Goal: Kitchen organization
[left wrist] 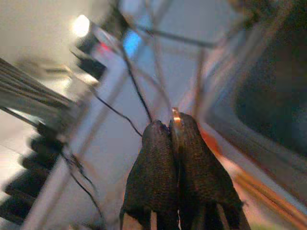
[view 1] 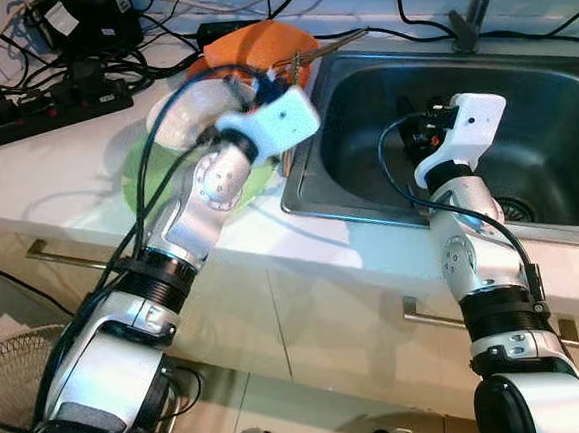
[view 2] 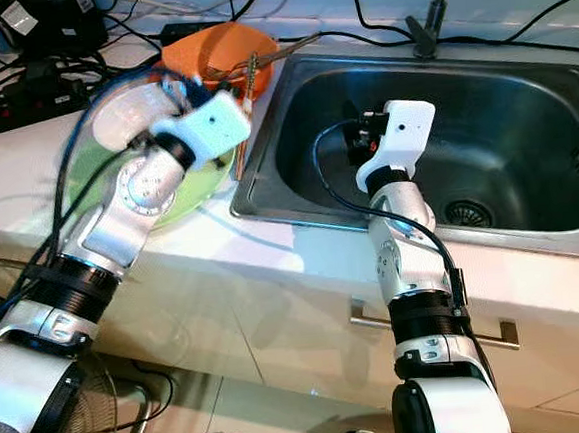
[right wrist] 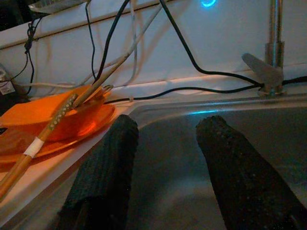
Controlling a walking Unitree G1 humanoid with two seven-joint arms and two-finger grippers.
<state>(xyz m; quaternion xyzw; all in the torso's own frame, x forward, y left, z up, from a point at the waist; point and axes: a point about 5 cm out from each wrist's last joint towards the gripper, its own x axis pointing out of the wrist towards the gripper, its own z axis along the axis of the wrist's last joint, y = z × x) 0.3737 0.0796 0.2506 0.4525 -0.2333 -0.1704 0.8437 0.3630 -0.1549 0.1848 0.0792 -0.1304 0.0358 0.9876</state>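
Left claw (left wrist: 171,132) fingertips pinched a thin item, blurred beyond naming; green plate (view 2: 183,200) beneath that arm lay mostly hidden.

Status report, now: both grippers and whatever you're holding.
Left gripper shut on thin stick over orange plate. Right gripper open, empty, over sink. Cables crowd the counter.

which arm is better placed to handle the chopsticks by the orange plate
Left. The left tool is shut on the chopsticks beside the orange plate. The right tool is open and holds nothing, over the sink.
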